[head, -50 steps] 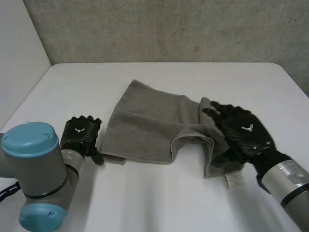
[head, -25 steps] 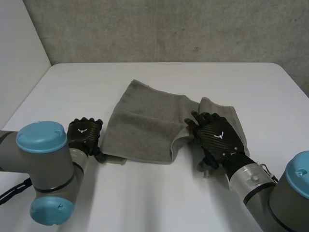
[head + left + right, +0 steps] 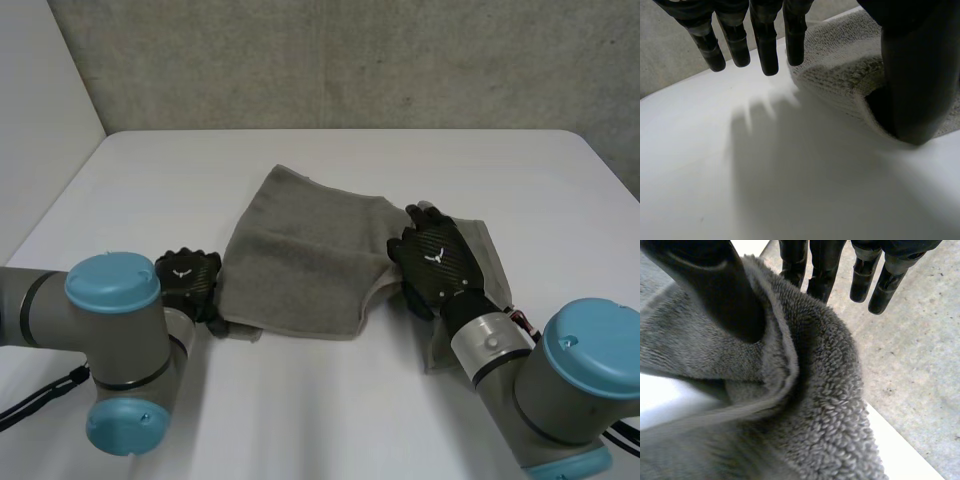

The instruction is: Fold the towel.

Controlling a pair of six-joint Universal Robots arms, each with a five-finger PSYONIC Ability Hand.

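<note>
Towel (image 3: 300, 255) is between the parted thumb and fingers of the right hand (image 3: 437, 262) at one fold, while its opposite corner is touched by the thumb of the straight-fingered left hand (image 3: 188, 280).

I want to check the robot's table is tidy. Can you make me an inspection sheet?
Surface: white table.
Job's things: grey towel, partly folded, its right side bunched up.
Clutter: nothing seen.
Hands: left hand open, thumb at the towel's near left corner; right hand partly open at the raised fold right of the middle, not yet pinching it.
Cables: nothing seen near the towel.
Surroundings: grey wall behind the table.
</note>
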